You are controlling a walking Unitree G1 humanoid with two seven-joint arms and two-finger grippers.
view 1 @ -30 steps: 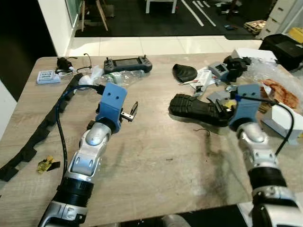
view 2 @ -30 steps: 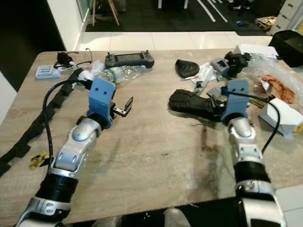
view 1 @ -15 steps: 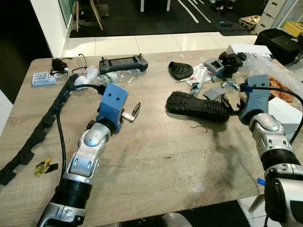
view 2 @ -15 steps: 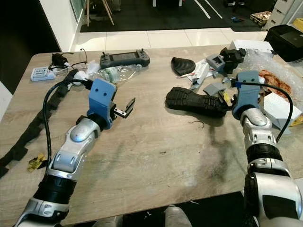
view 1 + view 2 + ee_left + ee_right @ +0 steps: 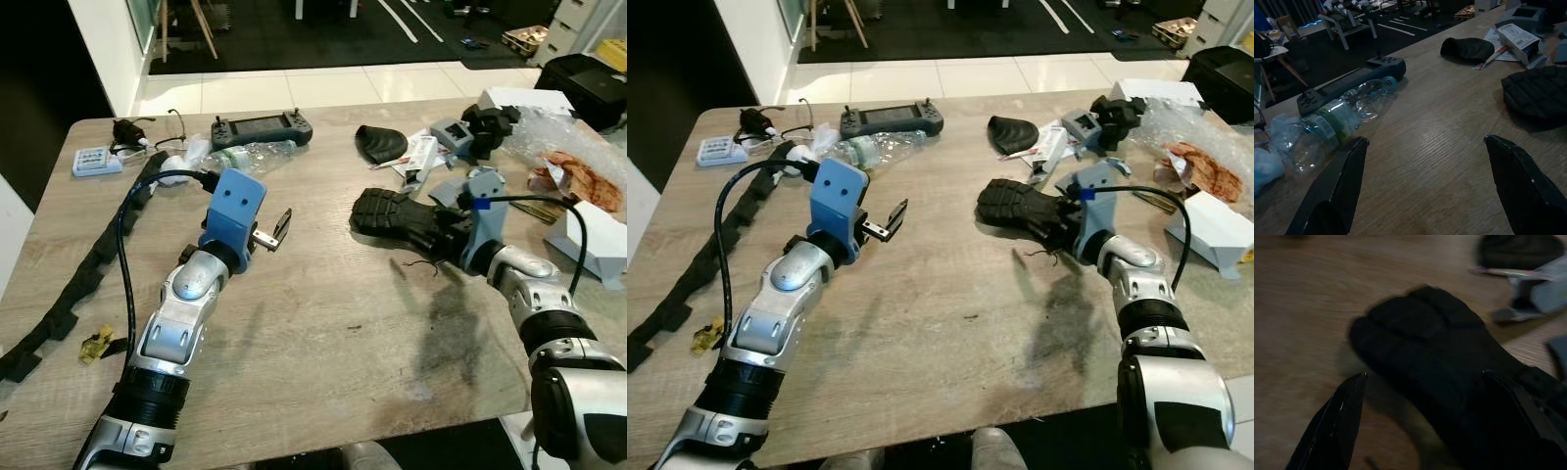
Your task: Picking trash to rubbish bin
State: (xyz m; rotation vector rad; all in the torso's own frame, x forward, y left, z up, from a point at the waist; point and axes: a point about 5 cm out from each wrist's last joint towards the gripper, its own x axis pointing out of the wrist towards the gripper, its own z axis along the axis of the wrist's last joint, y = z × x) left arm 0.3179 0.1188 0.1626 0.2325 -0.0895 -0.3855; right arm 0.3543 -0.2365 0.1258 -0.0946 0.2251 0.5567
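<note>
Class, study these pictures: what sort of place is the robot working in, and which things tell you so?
Probably a workshop or lab rather than a lived-in home. A cluttered wooden table holds a handheld controller, a crushed plastic bottle and a black shoe, with tiled floor beyond.

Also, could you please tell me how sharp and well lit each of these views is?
Left eye view: bright and sharp, with the right arm's shadow on the table. Left wrist view: dim but crisp on the plastic bottle. Right wrist view: dark and smeared, the black shoe soft-edged between the right claw fingers.
</note>
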